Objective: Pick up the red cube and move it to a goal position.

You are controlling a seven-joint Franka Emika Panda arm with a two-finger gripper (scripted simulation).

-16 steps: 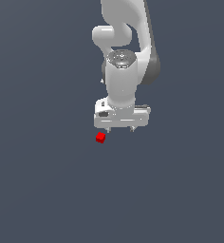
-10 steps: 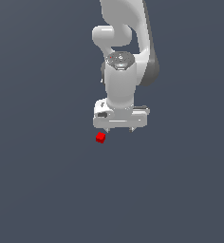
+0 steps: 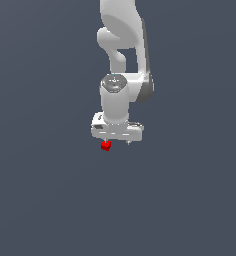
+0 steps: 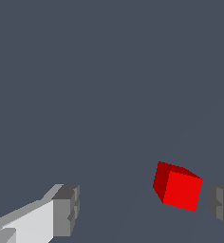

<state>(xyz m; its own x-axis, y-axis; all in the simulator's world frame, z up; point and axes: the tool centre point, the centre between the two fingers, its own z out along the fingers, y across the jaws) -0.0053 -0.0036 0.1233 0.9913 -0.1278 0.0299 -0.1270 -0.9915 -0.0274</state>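
The floor [image 3: 45, 200] is one flat, plain sheet of dark slate grey that fills both views edge to edge; no walls, edges or furniture show on it. The white arm [image 3: 121, 55] reaches down from the top of the exterior view, and its gripper [image 3: 117, 142] points straight down at the surface. The red cube [image 3: 106, 145] lies on the grey surface just under the gripper's end on the exterior view's left. In the wrist view the jaws stand spread wide apart, gripping nothing: the cube [image 4: 178, 187] sits between the two grey fingertips [image 4: 66, 210], close beside one of them but not touching it, and well apart from the other. The cube sits turned at a slight angle to the fingers.
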